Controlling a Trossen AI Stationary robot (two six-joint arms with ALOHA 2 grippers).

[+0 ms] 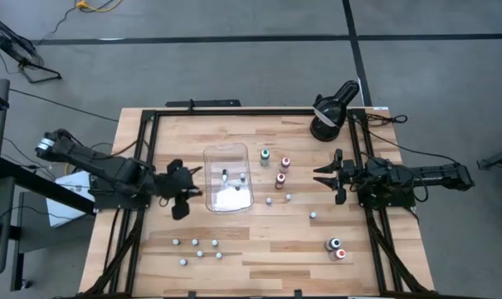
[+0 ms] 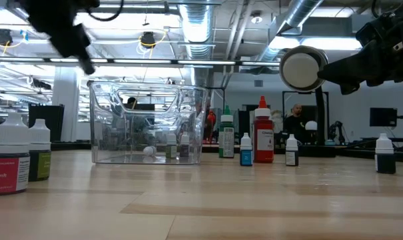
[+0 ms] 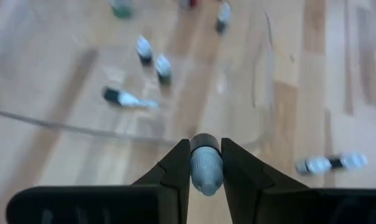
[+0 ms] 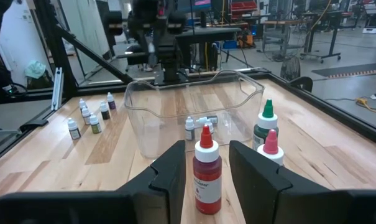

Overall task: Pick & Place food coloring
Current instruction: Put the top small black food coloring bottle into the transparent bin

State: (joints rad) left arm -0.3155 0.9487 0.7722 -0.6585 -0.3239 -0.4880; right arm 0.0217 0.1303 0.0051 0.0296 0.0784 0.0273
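Note:
The food coloring is a set of tiny bottles. Three of them (image 3: 144,50) are inside the clear tray (image 1: 227,199), one lying on its side. Others stand on the wood around it: a row near the front left (image 1: 197,247) and a red-capped one (image 4: 206,174) to the tray's right. My left gripper (image 1: 187,187) hovers just left of the tray, shut on one small pale-capped bottle (image 3: 206,169). My right gripper (image 1: 329,176) waits open at the right side, level, its fingers pointing at the red bottle but well short of it. My left gripper pinches the small bottle's pale rounded end (image 3: 206,180) between its two fingers (image 3: 175,168). It slants down toward the tray. The bottle is lifted clear of the table, its dark end (image 3: 204,139) pointing away past the fingertips.
A black round lamp-like device (image 1: 329,112) stands at the far right corner. Taller green (image 1: 265,156) and red (image 1: 285,163) bottles stand right of the tray. Two larger bottles (image 1: 338,247) sit near the front right. Bare wood lies in the front middle.

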